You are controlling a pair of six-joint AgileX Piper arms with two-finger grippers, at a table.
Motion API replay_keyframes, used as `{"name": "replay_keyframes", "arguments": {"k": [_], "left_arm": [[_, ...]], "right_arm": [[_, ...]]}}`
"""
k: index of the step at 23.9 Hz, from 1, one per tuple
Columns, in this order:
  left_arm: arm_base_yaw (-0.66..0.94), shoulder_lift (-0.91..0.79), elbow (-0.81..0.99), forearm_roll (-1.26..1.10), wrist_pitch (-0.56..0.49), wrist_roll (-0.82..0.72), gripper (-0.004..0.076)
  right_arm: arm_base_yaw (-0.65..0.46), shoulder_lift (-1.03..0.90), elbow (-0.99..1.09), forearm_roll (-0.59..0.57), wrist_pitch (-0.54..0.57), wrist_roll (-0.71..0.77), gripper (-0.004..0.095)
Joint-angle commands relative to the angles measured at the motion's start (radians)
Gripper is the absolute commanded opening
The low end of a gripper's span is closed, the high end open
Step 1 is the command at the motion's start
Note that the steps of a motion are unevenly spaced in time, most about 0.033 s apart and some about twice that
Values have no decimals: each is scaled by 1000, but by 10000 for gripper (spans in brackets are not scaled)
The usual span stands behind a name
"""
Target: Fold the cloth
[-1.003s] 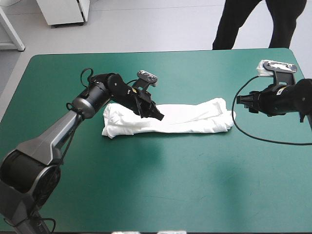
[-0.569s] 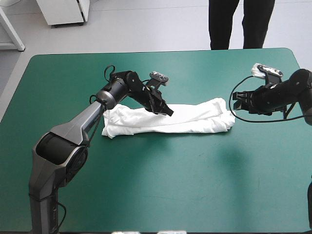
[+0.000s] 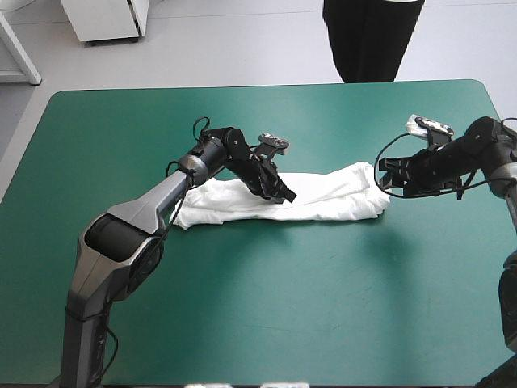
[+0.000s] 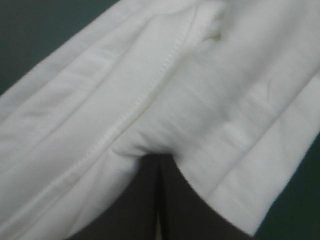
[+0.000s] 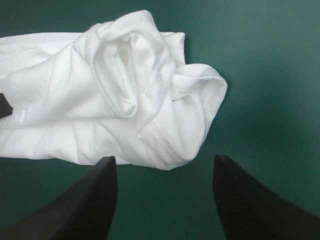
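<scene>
The wide desk with its teal-green cover fills most of the high view. On it lies the white short-sleeved cotton T-shirt, folded into one long narrow band. The band runs from left to right across the middle of the desk, a little nearer the far edge than the near one. Its right end is bunched into loose rolled folds, and its left end is broader and flatter.

The grey and black left arm reaches in from the left and crosses the left part of the band. The black right arm comes in low from the right edge of the desk.

The left jaws are clenched and meet in one pointed arch. Their tip rests on the middle of the band, and the cloth puckers around it. Whether any cloth is caught between them cannot be told. The right jaws are released and stand well apart over bare cover, just beside the right end of the T-shirt. That end lies ahead of them and clear of both.

A raised stitched seam runs along the cloth ahead of the left jaws. A stitched hem shows on the lowest fold nearest the right jaws.
</scene>
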Motion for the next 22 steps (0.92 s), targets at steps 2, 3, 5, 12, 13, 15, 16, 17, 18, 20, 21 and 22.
{"name": "replay_keyframes", "arguments": {"k": [2,3,5,12,13,15,16,17,18,20,21,22], "left_arm": [[-24,-24,-7,-31,20,-28,-10],[-24,-24,-7,-31,24,-28,-10],[-24,-24,-7,-31,28,-28,-10],[-24,-24,-7,-31,32,-28,-10],[-24,-24,-7,-29,32,-28,-10],[-24,-24,-7,-29,32,-28,-10],[-24,-24,-7,-27,32,-28,-10],[-24,-24,-7,-27,32,-28,-10],[-24,-24,-7,-27,32,-28,-10],[-24,-24,-7,-27,32,-28,-10],[-24,-24,-7,-27,32,-28,-10],[-24,-24,-7,-27,32,-28,-10]], "right_arm": [[-7,22,-30,28,-21,-21,542],[-7,35,-30,32,-23,-23,542],[-7,85,-30,70,-25,-56,543],[15,227,-30,177,-35,-111,541],[22,237,-30,184,-35,-119,538],[34,253,-30,189,-39,-133,510],[41,261,-30,193,-45,-136,474],[46,266,-30,196,-50,-144,435],[49,272,-30,204,-52,-151,373],[57,278,-30,207,-64,-155,236],[57,278,-30,212,-72,-158,153],[57,278,-30,219,-74,-168,68]]}}
